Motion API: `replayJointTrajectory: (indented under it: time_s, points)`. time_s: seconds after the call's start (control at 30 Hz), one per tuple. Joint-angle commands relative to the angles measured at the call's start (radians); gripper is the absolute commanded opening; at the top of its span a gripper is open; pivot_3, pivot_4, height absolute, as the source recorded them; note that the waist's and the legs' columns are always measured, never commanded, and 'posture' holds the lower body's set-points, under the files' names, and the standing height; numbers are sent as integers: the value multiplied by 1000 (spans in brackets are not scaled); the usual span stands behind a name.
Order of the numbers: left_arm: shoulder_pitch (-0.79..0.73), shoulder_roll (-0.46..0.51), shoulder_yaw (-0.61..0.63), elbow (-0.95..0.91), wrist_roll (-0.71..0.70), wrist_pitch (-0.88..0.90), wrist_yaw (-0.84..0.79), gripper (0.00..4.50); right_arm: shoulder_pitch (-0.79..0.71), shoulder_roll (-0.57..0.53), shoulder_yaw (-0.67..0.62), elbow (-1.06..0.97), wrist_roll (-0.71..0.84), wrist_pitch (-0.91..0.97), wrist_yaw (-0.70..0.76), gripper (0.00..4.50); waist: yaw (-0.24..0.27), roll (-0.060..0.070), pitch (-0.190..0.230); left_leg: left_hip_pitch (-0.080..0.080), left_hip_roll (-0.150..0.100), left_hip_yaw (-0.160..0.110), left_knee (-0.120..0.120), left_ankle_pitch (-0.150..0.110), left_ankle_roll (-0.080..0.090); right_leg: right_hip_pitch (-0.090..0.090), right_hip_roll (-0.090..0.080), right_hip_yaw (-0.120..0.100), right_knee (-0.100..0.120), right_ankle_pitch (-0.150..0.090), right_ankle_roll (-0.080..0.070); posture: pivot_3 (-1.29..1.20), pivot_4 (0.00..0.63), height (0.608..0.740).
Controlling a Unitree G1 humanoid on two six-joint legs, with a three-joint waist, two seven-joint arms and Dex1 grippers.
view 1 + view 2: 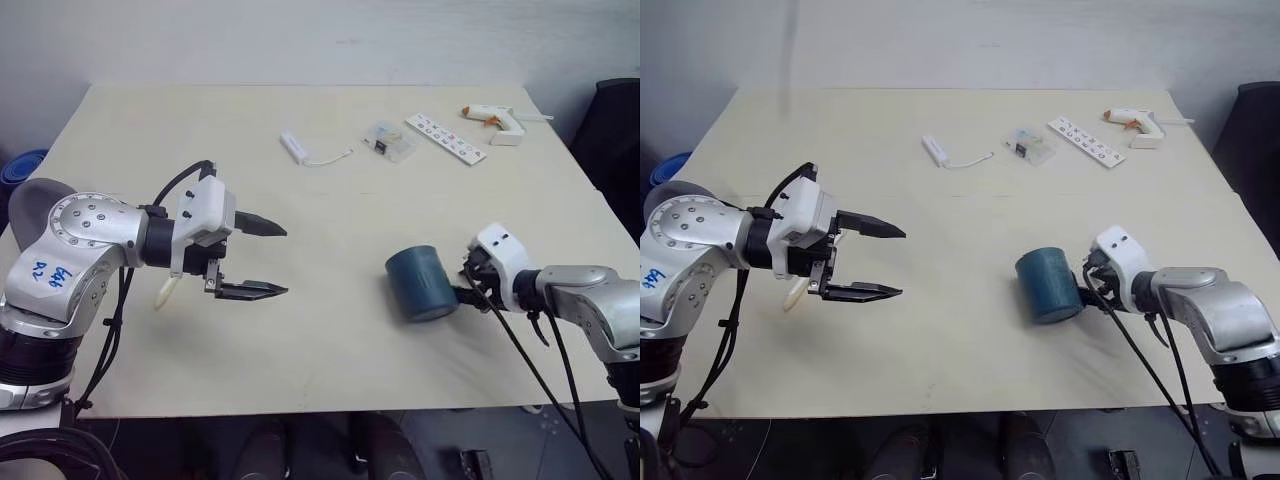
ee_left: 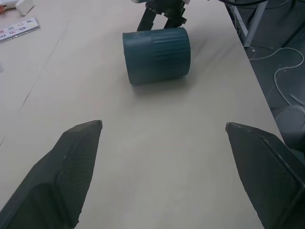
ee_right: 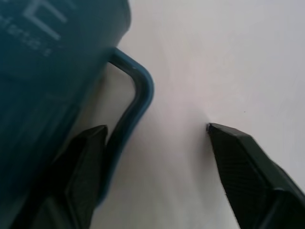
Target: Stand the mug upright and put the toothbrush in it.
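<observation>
The dark teal mug (image 1: 420, 283) lies on its side on the right part of the table, its loop handle (image 3: 140, 90) turned toward my right arm. My right gripper (image 3: 156, 128) is open and down at the mug. The handle stands between its jaws, close against one finger (image 3: 86, 162), and the other finger (image 3: 243, 167) is well clear of it. My left gripper (image 1: 283, 261) hovers wide open over the left part of the table, pointing across at the mug (image 2: 157, 55). A cream end of the toothbrush (image 1: 165, 292) pokes out from under the left hand; the rest is hidden.
At the back of the table (image 1: 330, 400) lie a short white adapter stick with a thin cable (image 1: 295, 146), a clear plastic packet (image 1: 388, 140), a white strip with dark letters (image 1: 446, 138) and a white glue gun (image 1: 497, 122). A dark chair (image 1: 615, 140) stands at the right.
</observation>
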State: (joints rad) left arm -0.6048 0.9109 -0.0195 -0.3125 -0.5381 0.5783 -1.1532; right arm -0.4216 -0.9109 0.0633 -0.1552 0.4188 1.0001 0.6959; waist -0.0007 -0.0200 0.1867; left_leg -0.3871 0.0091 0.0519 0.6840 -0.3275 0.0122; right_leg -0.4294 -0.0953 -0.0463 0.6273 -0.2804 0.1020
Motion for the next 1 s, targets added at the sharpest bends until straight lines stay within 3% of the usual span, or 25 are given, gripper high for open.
replayJointTrajectory:
  time_s: [0.03, 0.2, 0.27, 0.57, 0.7, 0.87, 1.0]
  points:
    - [-6, 14, 17, -23, 10, -13, -3, 4424, 1, 13, 14, -5, -12, -10, 22, 2172, 0, 0, 0, 0, 0, 0, 0, 0, 0, 0, 0, 0, 0, 0, 0, 0, 150, 740]
    - [-6, 13, 14, -15, 20, -21, -7, 4424, 1, 24, 14, -8, -25, -14, 24, 416, 0, 0, 0, 0, 0, 0, 0, 0, 0, 0, 0, 0, 0, 0, 0, 0, 150, 740]
    - [-4, 9, 13, -14, 23, -20, -5, 4424, 2, 32, 8, -13, -25, -14, 22, 18, 1, -1, -1, 1, 0, 0, 0, 0, 0, 0, 0, 0, 0, 0, 0, 0, 150, 740]
    - [54, 22, 55, 7, 31, -2, 31, 4424, -48, 169, -52, -106, 19, 37, -36, 18, -9, -3, -2, 1, 2, 0, 0, 0, -1, 1, 1, 0, 0, 0, -1, 0, 150, 740]
    - [86, 25, 122, 26, 14, 30, 73, 4424, -145, 367, -97, -95, 42, -51, -120, 18, -14, -3, -2, 1, 2, 0, 0, 0, -1, 0, 1, 0, 1, 0, -1, 0, 150, 740]
    - [122, 15, 253, 53, -59, 137, 146, 4424, -237, 635, -49, 61, -51, -337, -224, 18, -21, -2, -1, -1, 2, 0, -1, 0, -2, -2, 1, 0, 1, 0, -1, 0, 150, 740]
    - [171, 41, 285, 40, -43, 143, 162, 4424, -263, 776, -11, 271, -178, -671, -299, 18, -24, -2, -1, -1, 1, -1, -1, 0, -2, -2, -1, -1, 1, 0, -1, 0, 150, 740]
